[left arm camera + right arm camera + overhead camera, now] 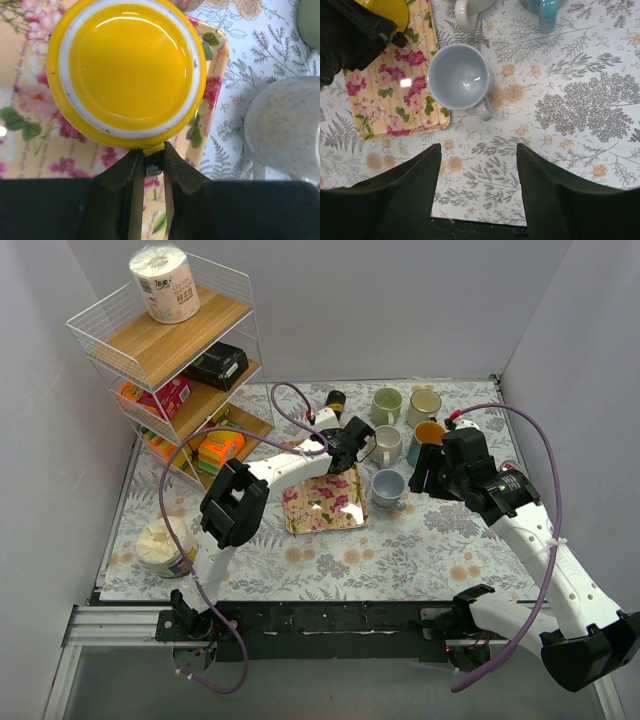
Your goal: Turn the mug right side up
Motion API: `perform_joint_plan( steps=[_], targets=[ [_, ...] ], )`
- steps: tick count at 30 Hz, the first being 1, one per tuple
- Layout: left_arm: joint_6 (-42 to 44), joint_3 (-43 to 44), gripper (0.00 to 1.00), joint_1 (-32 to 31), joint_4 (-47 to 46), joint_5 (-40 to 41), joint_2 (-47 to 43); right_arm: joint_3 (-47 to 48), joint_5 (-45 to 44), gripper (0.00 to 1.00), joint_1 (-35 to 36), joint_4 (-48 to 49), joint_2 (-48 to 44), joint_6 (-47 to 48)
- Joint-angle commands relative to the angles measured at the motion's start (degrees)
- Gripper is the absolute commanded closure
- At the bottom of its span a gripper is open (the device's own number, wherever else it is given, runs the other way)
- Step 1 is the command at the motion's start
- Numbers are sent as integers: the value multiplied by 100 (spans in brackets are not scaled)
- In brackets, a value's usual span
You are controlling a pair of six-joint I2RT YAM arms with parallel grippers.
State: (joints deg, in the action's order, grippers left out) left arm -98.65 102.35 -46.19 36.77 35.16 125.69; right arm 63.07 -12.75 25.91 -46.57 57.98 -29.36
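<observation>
A yellow mug (127,70) is upside down, its white-ringed base facing the left wrist camera, over the right end of the floral tray (30,150). My left gripper (152,150) is shut on the mug's handle; the fingers (125,175) pinch the handle from both sides. In the top view the left gripper (347,443) sits over the tray's far right corner (353,473) and hides the mug. A sliver of the mug (390,10) shows in the right wrist view. My right gripper (479,150) is open and empty, above the tablecloth right of the tray (385,100).
An upright pale blue mug (388,487) stands just right of the tray, also in the right wrist view (461,76). Several upright mugs (405,420) cluster behind it. A wire shelf rack (170,360) fills the left side; a white tub (165,545) sits near the front left.
</observation>
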Motion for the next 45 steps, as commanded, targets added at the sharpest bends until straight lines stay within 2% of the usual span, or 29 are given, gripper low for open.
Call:
perform_joint_plan(
  steps=[1,5,11,17,26,33,42,45],
  targets=[
    [91,-240,100,23,-214,-86,-1361,206,483,31,-16,200,-58,1],
    [249,-732,100,14,-732,-746,-2387,136,1491,28,-16,586,-93,-95],
    [548,-1603,100,14,-1848,-1851,-3550,-260,2994,20,-25,1877,-322,-526],
    [926,-2473,100,14,-3955,-3154,-4780,-181,4068,11,-25,3477,-313,-1394],
    [1006,-2474,100,14,-5127,-4086,-5528,-383,4474,11,-25,5936,-497,-2837],
    [1058,-2298,100,14,-5479,-4719,-5669,-155,4518,13,-33,6738,-559,-3031],
    [1120,-2315,100,14,-5813,-5537,-5766,83,4536,19,-34,7196,-480,-3145],
    [1067,-2438,100,14,-5945,-5590,-5827,136,4536,29,-25,7266,-445,-3216]
  ],
)
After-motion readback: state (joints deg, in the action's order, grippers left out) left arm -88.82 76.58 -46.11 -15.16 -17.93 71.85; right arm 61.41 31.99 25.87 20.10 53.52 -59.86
